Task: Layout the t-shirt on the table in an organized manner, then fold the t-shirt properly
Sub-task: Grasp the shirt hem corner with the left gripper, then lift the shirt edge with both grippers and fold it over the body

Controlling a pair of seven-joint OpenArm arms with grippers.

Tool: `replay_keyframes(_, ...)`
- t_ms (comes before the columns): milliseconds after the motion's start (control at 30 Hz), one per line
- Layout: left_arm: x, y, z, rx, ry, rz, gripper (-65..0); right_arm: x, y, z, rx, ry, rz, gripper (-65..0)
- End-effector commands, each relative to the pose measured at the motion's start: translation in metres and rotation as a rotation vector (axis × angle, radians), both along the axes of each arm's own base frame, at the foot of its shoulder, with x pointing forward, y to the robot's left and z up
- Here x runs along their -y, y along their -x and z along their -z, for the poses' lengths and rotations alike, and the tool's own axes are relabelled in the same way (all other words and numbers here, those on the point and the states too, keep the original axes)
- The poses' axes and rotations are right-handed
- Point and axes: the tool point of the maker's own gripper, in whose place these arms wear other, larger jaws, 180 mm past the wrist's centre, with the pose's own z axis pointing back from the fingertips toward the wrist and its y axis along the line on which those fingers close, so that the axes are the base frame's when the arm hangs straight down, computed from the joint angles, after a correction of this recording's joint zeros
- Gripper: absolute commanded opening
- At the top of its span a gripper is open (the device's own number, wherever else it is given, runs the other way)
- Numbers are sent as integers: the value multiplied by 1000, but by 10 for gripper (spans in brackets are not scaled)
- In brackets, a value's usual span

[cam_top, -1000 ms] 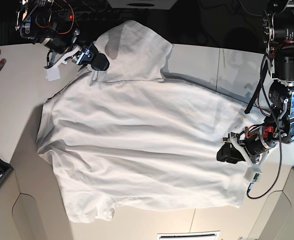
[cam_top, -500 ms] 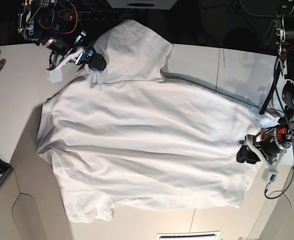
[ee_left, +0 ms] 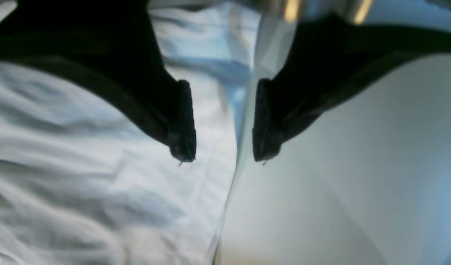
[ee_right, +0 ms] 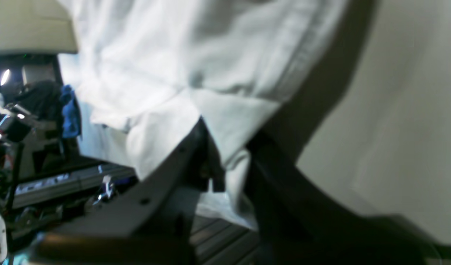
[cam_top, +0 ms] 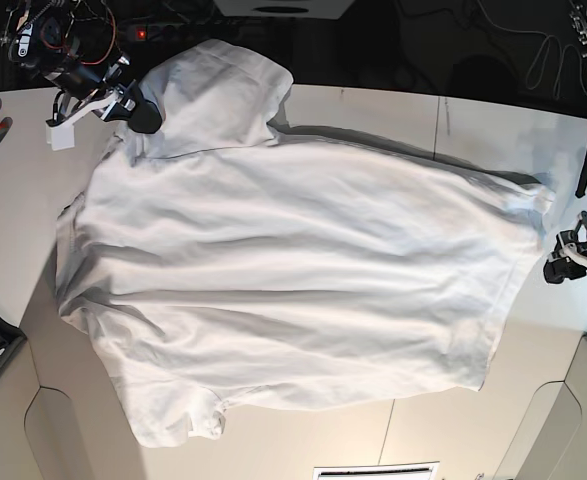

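Your left gripper has two matte black fingers, broad at the base and tapering to flat, ridged pads. Your right gripper is the same black plastic, with small round screw holes along one finger. In the base view its arm carries a white bracket, black housing and red wiring.

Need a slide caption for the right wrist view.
Right gripper pinching a fold of the white t-shirt above the table.

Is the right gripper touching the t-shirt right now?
Touching. The right wrist view shows the right gripper with its jaws shut on a folded edge of the t-shirt, the cloth pinched between them.
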Motion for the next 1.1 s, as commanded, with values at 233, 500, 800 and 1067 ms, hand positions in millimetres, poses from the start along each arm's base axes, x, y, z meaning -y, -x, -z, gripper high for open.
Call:
replay_keyframes(233,-17,37,12,-57,1,-26,-276,8,-23,-37,132,103,-46,-650)
replay_keyframes(500,-30,72,36,-117,-42,-79,-276,9,-30,-51,177,134,-58,-650)
replay_keyframes(800,-12,72,51,-108,13,-122,-276,9,-31,-52,181,128,-56,-650)
replay_keyframes(1067,11,72,61,-102,62,-94,-468,8,-29,-50,172,128,-62,-650)
